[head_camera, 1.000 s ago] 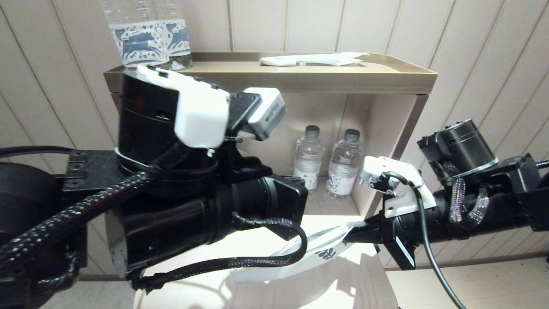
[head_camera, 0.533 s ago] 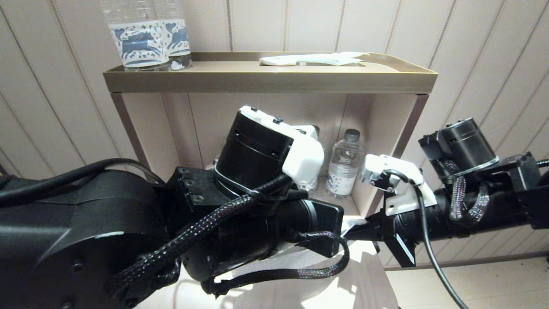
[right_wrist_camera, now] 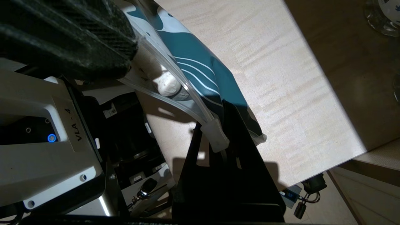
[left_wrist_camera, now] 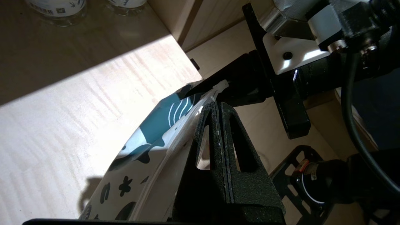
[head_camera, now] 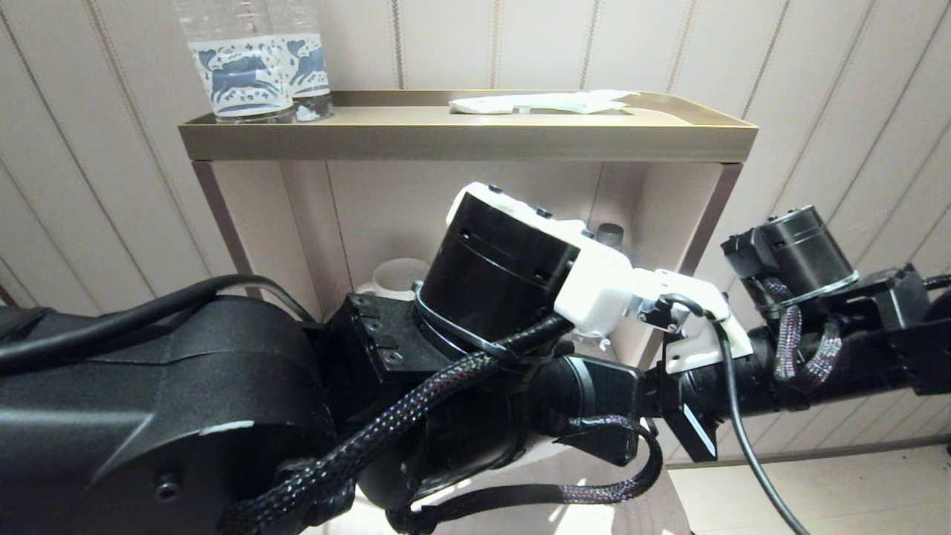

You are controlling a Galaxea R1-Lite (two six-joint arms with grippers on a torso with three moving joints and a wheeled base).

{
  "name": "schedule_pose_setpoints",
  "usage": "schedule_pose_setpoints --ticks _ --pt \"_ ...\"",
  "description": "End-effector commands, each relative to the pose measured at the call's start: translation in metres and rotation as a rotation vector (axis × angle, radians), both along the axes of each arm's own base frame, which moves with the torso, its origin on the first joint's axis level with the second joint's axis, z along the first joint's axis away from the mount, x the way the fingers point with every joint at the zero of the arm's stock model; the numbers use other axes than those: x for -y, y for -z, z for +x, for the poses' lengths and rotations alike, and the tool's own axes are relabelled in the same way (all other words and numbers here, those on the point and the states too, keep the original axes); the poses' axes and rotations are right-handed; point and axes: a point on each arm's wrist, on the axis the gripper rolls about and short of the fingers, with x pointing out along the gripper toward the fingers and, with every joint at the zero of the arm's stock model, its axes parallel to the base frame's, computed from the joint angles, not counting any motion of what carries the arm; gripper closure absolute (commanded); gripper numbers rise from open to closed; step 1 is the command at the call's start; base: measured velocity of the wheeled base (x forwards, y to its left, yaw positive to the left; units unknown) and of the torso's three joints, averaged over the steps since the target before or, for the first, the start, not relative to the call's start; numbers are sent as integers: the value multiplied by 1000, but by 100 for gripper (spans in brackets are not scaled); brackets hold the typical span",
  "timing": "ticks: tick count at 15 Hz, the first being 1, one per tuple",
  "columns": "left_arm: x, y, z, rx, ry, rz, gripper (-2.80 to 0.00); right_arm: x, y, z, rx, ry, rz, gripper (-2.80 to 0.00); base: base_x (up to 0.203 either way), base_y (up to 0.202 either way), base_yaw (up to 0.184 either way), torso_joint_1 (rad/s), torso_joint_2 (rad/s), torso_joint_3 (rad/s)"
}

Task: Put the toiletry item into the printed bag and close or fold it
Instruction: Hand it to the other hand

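Note:
The printed bag [right_wrist_camera: 200, 59], white with teal and dark motifs, hangs stretched above the pale wooden table [right_wrist_camera: 290, 78]. A small white toiletry item [right_wrist_camera: 165, 84] shows inside it, just under the clear zip track. My right gripper [right_wrist_camera: 213, 114] is shut on the bag's end beside the white zip slider [right_wrist_camera: 217, 139]. My left gripper [left_wrist_camera: 217, 104] is shut on the bag's [left_wrist_camera: 147, 134] zip edge, its tips almost touching the right gripper's. In the head view the left arm [head_camera: 505, 267] crosses to the right arm [head_camera: 780, 371] and hides the bag.
A shelf unit stands behind the table, topped by a brass tray [head_camera: 468, 137] carrying two blue-printed bottles [head_camera: 238, 67] and a plain white flat packet [head_camera: 542, 102]. In the cubby below are a bottle cap [head_camera: 609, 236] and a white cup [head_camera: 401, 275].
My left arm has swung right and down along the bag until its gripper meets the right gripper, and it now covers the bag in the head view. The right arm has stayed put.

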Motion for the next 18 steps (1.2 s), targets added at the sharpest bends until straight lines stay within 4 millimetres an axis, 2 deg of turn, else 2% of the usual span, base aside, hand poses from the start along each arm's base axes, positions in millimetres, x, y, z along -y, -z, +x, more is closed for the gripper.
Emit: schedule_pose_setpoints --ticks 1,15,18 --pt "1 5 0 -9 -1 8 0 0 1 0 -4 -4 -2 0 0 0 0 0 0 0" --pt "17 32 6 -64 -3 35 0 0 2 -1 -6 -7 -3 0 0 0 0 0 0 0" --pt "13 18 4 -44 -4 -2 0 -1 2 -1 -7 -7 -3 0 0 0 0 0 0 0"
